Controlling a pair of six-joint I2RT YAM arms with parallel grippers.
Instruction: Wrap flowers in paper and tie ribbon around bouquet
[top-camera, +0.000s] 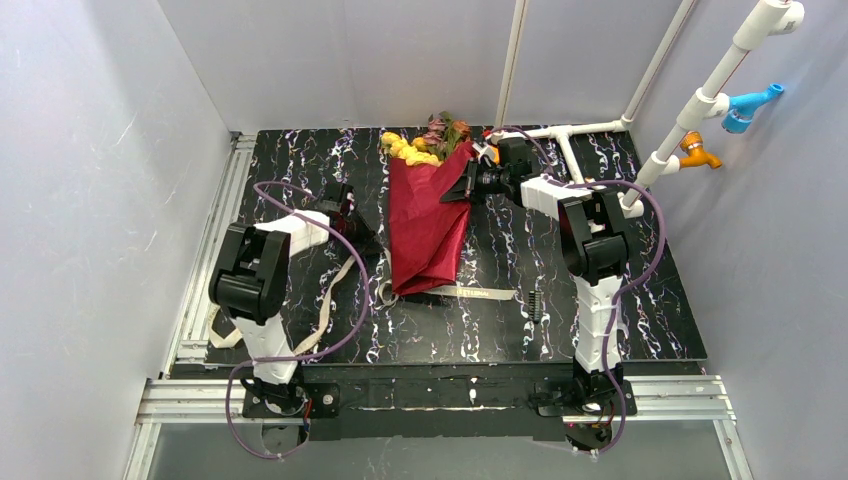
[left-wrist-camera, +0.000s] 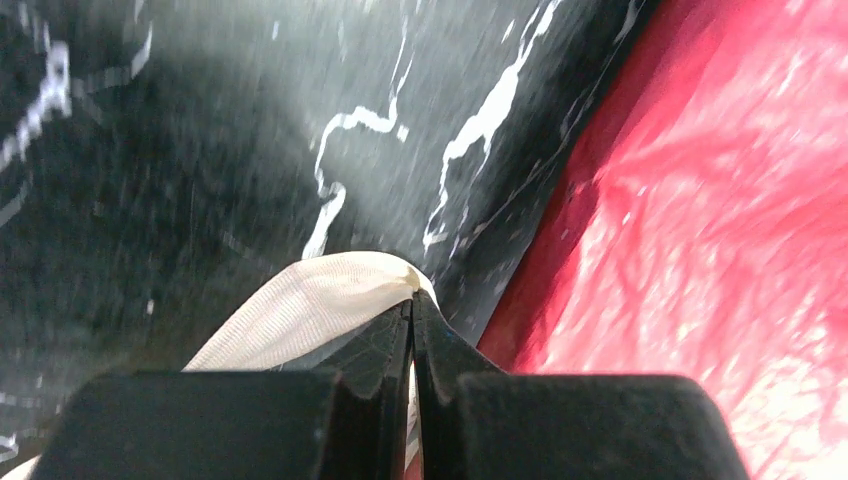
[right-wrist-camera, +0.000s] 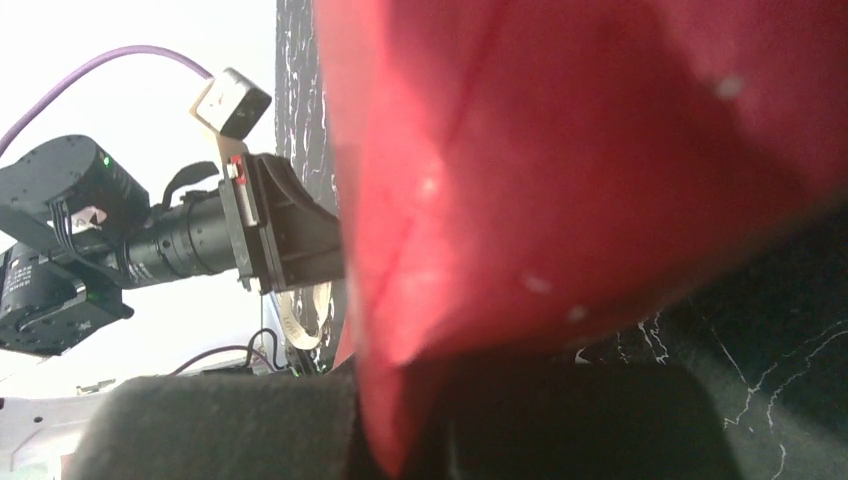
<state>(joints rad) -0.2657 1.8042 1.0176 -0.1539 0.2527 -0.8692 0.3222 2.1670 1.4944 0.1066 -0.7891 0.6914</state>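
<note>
The bouquet (top-camera: 430, 225) lies in the middle of the black marbled table (top-camera: 620, 310), a red paper (top-camera: 425, 245) cone with its narrow end toward the arms. Yellow and pink flowers (top-camera: 425, 143) stick out of its far end. The cream ribbon (top-camera: 482, 293) runs under the narrow end and curls off to the left. My left gripper (left-wrist-camera: 413, 302) is shut on a fold of ribbon (left-wrist-camera: 300, 310), just left of the red paper (left-wrist-camera: 700, 250). My right gripper (right-wrist-camera: 400, 410) is shut on the paper (right-wrist-camera: 560, 170) at the cone's upper right edge (top-camera: 462, 185).
White pipes (top-camera: 690, 110) with a blue fitting (top-camera: 745, 105) and an orange fitting (top-camera: 700, 152) stand at the back right. A small orange piece (top-camera: 490, 153) lies by the right wrist. A small dark strip (top-camera: 537, 305) lies right of the ribbon. Grey walls close in on both sides.
</note>
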